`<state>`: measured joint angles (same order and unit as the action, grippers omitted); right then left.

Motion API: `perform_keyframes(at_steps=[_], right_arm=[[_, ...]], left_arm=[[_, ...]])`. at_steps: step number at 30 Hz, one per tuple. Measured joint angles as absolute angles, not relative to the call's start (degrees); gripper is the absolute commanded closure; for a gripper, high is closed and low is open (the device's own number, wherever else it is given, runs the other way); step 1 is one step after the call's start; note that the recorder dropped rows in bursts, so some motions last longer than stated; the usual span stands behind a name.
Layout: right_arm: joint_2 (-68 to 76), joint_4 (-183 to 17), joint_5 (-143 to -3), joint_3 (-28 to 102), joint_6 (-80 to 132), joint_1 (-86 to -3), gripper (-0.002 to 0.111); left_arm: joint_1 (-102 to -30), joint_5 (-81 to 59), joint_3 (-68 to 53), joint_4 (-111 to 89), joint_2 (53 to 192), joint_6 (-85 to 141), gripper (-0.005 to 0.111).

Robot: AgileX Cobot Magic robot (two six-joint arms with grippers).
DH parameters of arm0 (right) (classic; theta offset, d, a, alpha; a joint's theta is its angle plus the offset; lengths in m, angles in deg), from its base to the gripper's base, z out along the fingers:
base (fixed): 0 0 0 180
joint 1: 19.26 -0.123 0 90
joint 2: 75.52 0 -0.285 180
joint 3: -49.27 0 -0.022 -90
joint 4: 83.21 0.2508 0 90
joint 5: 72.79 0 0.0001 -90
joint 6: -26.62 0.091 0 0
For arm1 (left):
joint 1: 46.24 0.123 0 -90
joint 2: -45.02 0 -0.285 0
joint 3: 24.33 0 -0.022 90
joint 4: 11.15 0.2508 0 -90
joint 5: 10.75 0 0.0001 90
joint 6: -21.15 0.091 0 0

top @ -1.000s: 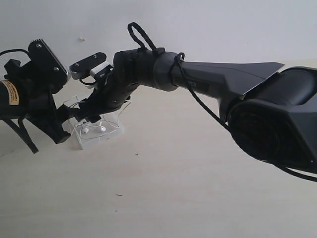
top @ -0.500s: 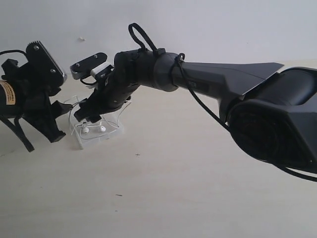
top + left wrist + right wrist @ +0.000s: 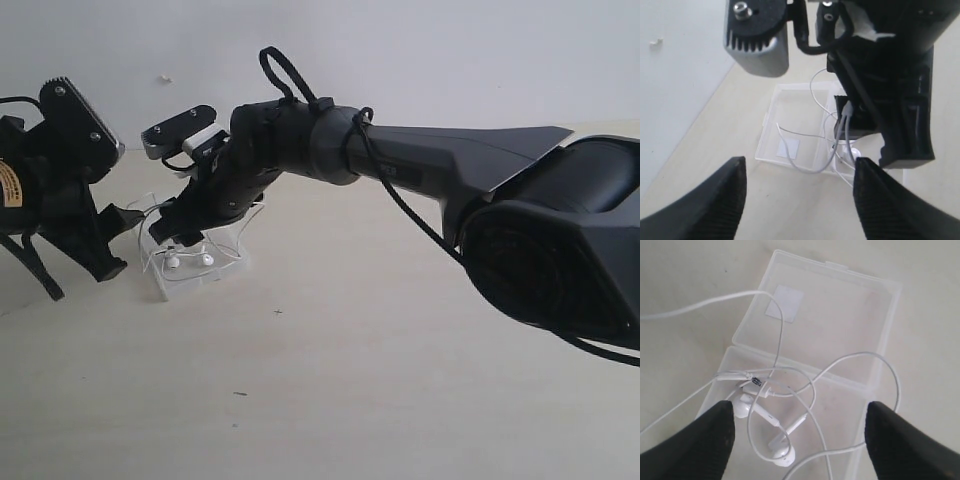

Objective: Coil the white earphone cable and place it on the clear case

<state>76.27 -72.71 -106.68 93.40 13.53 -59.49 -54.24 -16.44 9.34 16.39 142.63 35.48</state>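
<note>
The clear case (image 3: 165,287) lies open on the table, its white label (image 3: 784,302) on one half. Loose loops of the white earphone cable (image 3: 812,390) lie over both halves, with the two earbuds (image 3: 782,452) on the other half. One strand trails off onto the table (image 3: 690,306). My right gripper (image 3: 178,238) hovers open just above the case (image 3: 840,315), its fingers either side of the earbuds and holding nothing. My left gripper (image 3: 118,242) stands open and empty beside the case (image 3: 790,107), a short way from the cable (image 3: 805,168).
The right arm's dark wrist (image 3: 890,95) and its grey camera block (image 3: 757,35) hang close over the case, right in front of the left gripper (image 3: 797,200). A pale wall (image 3: 400,50) rises behind the table. A thick black cable (image 3: 285,70) loops over the right arm.
My left gripper has drawn back to the left, away from the case. The right gripper has stayed over the case, and the cable lies as before.
</note>
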Motion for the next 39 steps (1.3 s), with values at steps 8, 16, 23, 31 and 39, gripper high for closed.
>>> perform_keyframes(at_steps=[8,16,23,31,39], right_arm=[[76.27,-72.61,-106.33,93.40,13.53,-59.49,0.038],[76.27,-72.61,-106.33,93.40,13.53,-59.49,0.038],[76.27,-72.61,-106.33,93.40,13.53,-59.49,0.038],[76.27,-72.61,-106.33,93.40,13.53,-59.49,0.038],[76.27,-72.61,-106.33,93.40,13.53,-59.49,0.038]], left_arm=[[-54.24,-17.22,9.34,16.39,142.68,35.22,0.045],[-54.24,-17.72,9.34,16.39,144.95,35.07,0.045],[-54.24,-19.73,9.34,16.39,145.19,34.68,0.045],[-54.24,-21.33,9.34,16.39,145.56,34.68,0.047],[-54.24,-21.96,9.34,16.39,146.23,35.36,0.047]])
